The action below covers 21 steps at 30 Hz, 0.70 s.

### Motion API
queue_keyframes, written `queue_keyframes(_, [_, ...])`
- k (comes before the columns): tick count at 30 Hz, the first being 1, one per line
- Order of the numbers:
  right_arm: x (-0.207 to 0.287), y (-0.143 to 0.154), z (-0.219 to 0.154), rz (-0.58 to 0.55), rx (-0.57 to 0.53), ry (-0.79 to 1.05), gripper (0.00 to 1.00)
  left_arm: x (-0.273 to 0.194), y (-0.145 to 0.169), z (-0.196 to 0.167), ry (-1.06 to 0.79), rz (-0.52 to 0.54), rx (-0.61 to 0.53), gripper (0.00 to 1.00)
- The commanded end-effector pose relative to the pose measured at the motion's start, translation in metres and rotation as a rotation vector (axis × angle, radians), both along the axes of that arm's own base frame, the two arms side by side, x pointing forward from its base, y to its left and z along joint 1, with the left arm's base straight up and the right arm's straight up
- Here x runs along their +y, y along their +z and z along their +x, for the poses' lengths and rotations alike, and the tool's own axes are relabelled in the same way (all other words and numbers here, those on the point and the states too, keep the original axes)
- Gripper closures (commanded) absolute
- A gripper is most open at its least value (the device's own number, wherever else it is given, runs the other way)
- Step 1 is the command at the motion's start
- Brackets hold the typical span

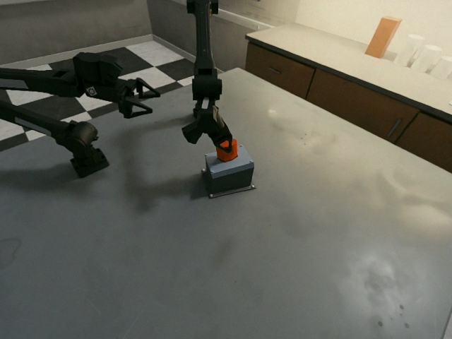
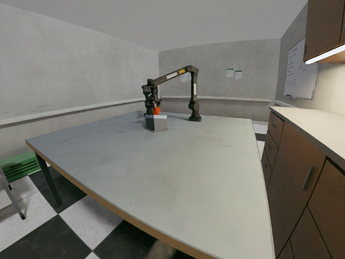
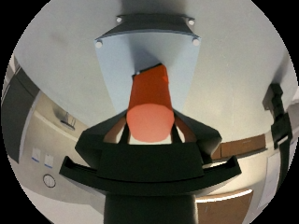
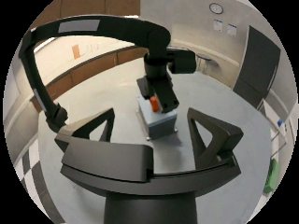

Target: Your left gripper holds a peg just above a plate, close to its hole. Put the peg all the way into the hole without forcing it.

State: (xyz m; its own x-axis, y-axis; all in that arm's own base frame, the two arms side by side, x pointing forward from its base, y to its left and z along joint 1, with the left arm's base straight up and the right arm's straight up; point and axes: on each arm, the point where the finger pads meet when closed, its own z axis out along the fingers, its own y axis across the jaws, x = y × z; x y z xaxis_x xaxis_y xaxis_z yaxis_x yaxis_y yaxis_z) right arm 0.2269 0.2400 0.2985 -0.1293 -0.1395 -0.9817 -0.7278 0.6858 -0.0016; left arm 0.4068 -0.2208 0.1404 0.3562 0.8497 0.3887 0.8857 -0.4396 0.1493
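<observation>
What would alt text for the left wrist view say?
The left gripper grips an orange-red peg whose far end meets the pale blue top of a block, a dark sliver of hole showing along one edge; insertion depth is unclear.

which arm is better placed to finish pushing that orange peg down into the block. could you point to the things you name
Left, I'd judge: its gripper (image 1: pixel 223 145) (image 3: pixel 150 122) already grips the peg (image 1: pixel 226 153) (image 3: pixel 150 91) at the block (image 1: pixel 230 182) (image 3: pixel 149 51). The right gripper (image 1: pixel 155 102) (image 4: pixel 150 111) is open, away from it.

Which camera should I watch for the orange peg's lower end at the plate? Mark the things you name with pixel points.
Left wrist: the peg (image 1: pixel 226 155) (image 2: pixel 157 110) (image 3: pixel 150 93) (image 4: pixel 153 104) meets a dark hole edge there. Top shows its side, partly finger-covered; exterior and right wrist show it small.
</observation>
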Motion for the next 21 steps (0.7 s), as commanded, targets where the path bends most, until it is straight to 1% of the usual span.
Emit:
queue_keyframes(1, [0.001,0.020,0.002,0.030,-0.022,-0.005,0.00,-0.007,0.022,0.015,0.007,-0.018,-0.026,0.60])
queue_keyframes(3, [0.001,0.020,0.002,0.030,-0.022,-0.005,0.00,-0.009,0.016,0.019,0.009,-0.020,-0.028,0.60])
queue_keyframes(4, [0.001,0.020,0.002,0.030,-0.022,-0.005,0.00,-0.004,0.005,0.014,0.006,-0.010,-0.016,0.60])
queue_keyframes(13, [0.001,0.020,0.002,0.030,-0.022,-0.005,0.00,-0.004,-0.011,0.019,0.007,-0.020,-0.028,0.60])
queue_keyframes(15, [0.001,0.020,0.002,0.030,-0.022,-0.005,0.00,0.003,-0.026,0.012,0.011,-0.007,-0.008,0.60])
queue_keyframes(17, [0.001,0.020,0.002,0.030,-0.022,-0.005,0.00,-0.002,-0.021,0.020,0.008,-0.017,-0.026,0.60])
queue_keyframes(21, [0.001,0.020,0.002,0.030,-0.022,-0.005,0.00,-0.002,-0.026,0.021,0.020,-0.022,-0.028,0.60])
